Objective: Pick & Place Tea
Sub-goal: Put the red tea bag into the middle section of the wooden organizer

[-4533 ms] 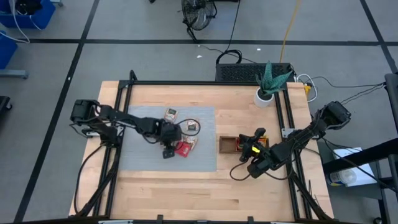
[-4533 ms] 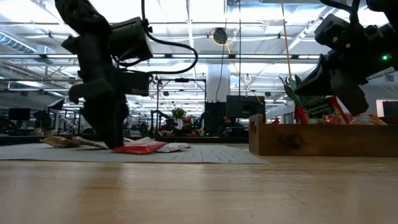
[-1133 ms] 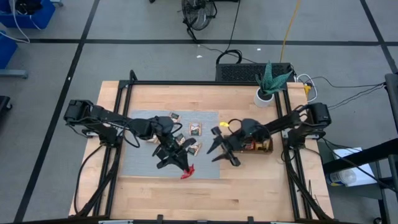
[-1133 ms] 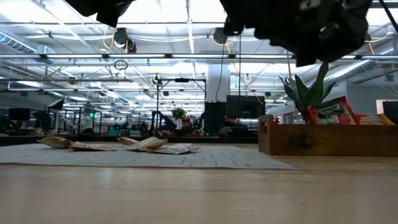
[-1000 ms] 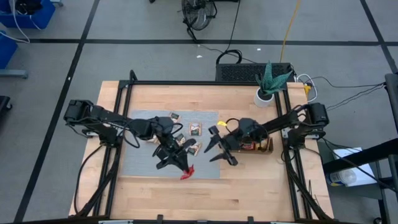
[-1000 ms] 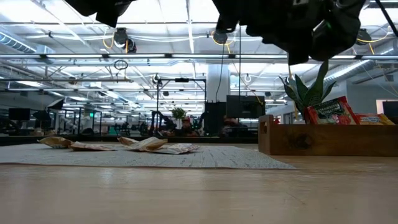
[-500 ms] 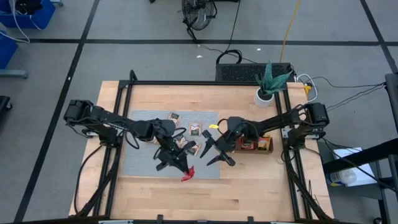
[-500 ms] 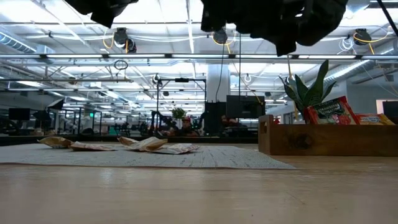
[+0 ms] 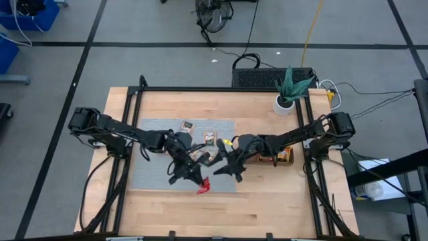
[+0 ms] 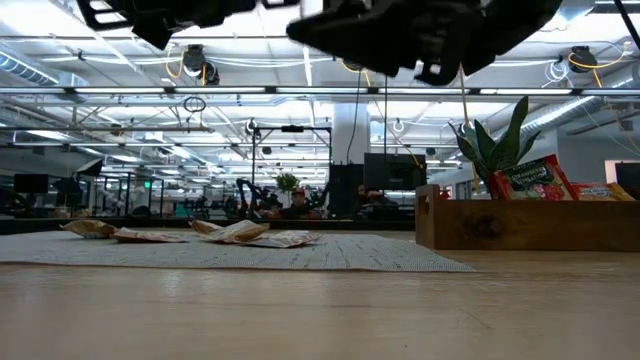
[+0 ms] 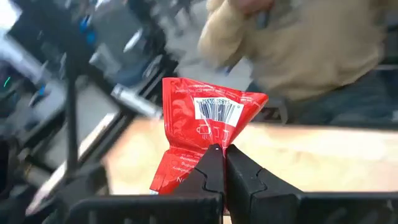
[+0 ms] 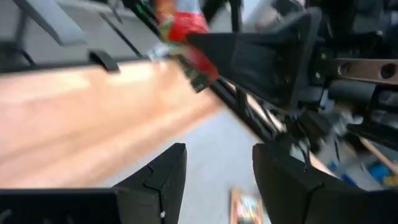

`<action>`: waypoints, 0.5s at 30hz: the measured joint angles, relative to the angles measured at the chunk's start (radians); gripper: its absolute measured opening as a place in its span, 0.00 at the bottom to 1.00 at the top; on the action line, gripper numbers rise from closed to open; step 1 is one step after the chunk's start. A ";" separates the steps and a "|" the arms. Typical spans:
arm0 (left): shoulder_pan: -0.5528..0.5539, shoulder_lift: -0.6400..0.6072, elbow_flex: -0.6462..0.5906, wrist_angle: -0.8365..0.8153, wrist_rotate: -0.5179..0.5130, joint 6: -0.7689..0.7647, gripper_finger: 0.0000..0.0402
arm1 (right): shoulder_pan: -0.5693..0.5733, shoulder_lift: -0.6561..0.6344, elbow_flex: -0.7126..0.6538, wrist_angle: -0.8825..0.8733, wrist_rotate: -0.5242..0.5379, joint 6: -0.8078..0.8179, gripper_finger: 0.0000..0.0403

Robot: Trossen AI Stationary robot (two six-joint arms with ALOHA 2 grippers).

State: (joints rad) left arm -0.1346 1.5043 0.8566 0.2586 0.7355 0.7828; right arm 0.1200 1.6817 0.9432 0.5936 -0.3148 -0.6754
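The left end effector (image 11: 217,163) pinches a red tea sachet (image 11: 202,134) tight, up above the grey mat's (image 9: 150,175) front edge. The right end effector (image 12: 217,168) is open and holds nothing, just beside it over the mat.

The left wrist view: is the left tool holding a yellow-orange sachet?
No, the left tool is shut on a red sachet with a barcode on it.
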 joint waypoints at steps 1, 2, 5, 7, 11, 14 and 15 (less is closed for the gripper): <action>-0.005 0.000 0.000 -0.017 -0.041 -0.009 0.00 | 0.000 0.000 0.000 -0.012 0.029 0.002 0.42; -0.007 -0.001 0.000 -0.042 -0.093 -0.022 0.00 | 0.000 0.000 0.000 -0.023 0.055 0.010 0.42; -0.017 -0.015 0.000 -0.135 -0.286 -0.059 0.00 | -0.001 -0.013 -0.001 -0.095 0.152 0.022 0.42; -0.023 -0.017 0.000 -0.171 -0.459 -0.127 0.00 | -0.002 -0.029 -0.001 -0.154 0.226 0.038 0.42; -0.031 -0.015 0.000 -0.263 -0.792 -0.183 0.01 | -0.022 -0.060 -0.001 -0.250 0.265 0.111 0.42; -0.033 -0.013 0.001 -0.302 -0.974 -0.195 0.01 | -0.048 -0.071 -0.002 -0.293 0.262 0.173 0.42; -0.032 -0.012 0.001 -0.312 -1.025 -0.202 0.01 | -0.060 -0.071 -0.002 -0.299 0.259 0.191 0.42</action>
State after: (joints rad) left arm -0.1669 1.4924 0.8577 -0.0529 -0.2892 0.5811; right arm 0.0601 1.6107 0.9413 0.2946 -0.0553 -0.4839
